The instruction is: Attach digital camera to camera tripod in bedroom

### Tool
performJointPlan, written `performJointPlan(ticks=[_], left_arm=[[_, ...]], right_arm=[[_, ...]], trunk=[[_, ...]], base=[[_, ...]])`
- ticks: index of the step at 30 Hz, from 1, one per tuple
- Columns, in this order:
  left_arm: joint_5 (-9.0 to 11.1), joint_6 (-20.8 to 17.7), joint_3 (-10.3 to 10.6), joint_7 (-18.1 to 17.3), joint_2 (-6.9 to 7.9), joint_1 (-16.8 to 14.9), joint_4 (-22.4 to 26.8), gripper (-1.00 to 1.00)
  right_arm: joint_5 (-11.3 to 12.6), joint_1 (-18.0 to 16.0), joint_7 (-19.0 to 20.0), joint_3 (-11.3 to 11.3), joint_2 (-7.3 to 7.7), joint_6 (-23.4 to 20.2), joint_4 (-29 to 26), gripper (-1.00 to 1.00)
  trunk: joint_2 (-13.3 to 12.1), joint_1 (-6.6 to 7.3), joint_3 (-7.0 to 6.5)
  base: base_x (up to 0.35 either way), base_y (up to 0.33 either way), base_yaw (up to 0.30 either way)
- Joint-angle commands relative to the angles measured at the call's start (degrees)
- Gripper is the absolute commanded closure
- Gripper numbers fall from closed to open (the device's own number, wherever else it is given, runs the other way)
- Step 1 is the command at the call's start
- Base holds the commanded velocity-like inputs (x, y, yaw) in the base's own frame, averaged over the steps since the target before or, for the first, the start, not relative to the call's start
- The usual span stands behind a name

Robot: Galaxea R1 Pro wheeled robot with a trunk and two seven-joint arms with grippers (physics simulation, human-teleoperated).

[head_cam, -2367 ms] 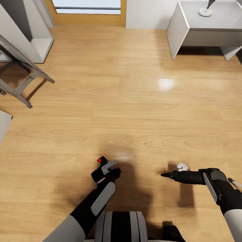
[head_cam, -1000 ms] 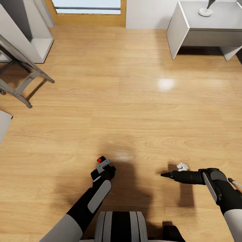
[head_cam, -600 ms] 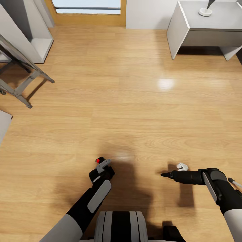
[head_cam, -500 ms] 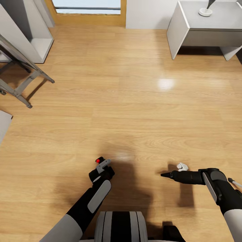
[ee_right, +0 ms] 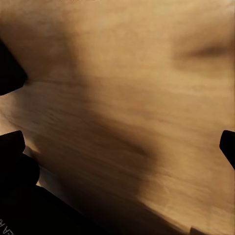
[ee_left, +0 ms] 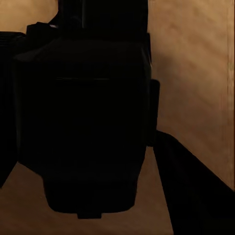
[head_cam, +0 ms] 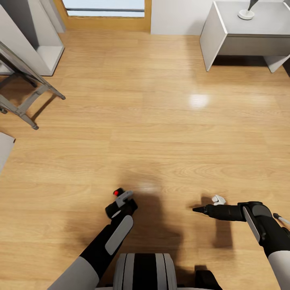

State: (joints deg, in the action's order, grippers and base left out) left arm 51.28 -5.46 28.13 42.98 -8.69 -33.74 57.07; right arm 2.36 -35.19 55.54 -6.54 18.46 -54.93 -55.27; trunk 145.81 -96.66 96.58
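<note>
Spanning bedroom: glossy light wood floor [head_cam: 161,133], grey table [head_cam: 245,36], window [head_cam: 104,12].

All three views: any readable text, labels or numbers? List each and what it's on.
None readable.
Right wrist view: pale marks on the dark part at the frame corner are cut off, too little to read.
Camera in the left end effector: dark, no lettering seen.

Your robot's arms run light grey at the upper sleeves, then black toward each wrist, each forearm carrying a long pale grey inset panel. Behind the left gripper [head_cam: 120,202] sits a small grey bracket; the right gripper [head_cam: 198,209] tapers to a black point. The trunk shows white-and-black vertical bands.
</note>
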Motion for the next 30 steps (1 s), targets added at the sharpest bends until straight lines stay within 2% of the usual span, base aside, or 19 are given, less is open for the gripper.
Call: performJointPlan(ticks=[1,2,12,30], left_arm=[[-0.1,-0.5,0.1,0.4,-0.01,0.0,0.5,1.00],[-3.7,-19.3,1.0,24.7,-1.31,0.0,27.5,1.00],[-3.9,-22.3,1.1,26.4,-1.31,0.0,28.8,1.00],[-3.9,-23.2,1.1,26.7,-1.31,0.0,29.0,1.00]], right_arm=[[0.2,0.0,0.0,-0.1,0.00,-0.4,0.0,-1.00],[0.2,-0.1,0.1,-0.1,0.04,-0.4,0.0,-1.00],[0.2,-0.1,0.1,-0.1,0.16,-0.4,0.1,-1.00],[0.5,0.0,0.1,-0.1,0.10,-0.4,0.4,-1.00]], trunk=[[0.0,0.01,0.03],[0.0,0.01,0.03],[0.0,0.01,0.03],[0.0,0.01,0.03]], base=[[0.000,0.000,0.000],[0.000,0.000,0.000],[0.000,0.000,0.000],[0.000,0.000,0.000]])
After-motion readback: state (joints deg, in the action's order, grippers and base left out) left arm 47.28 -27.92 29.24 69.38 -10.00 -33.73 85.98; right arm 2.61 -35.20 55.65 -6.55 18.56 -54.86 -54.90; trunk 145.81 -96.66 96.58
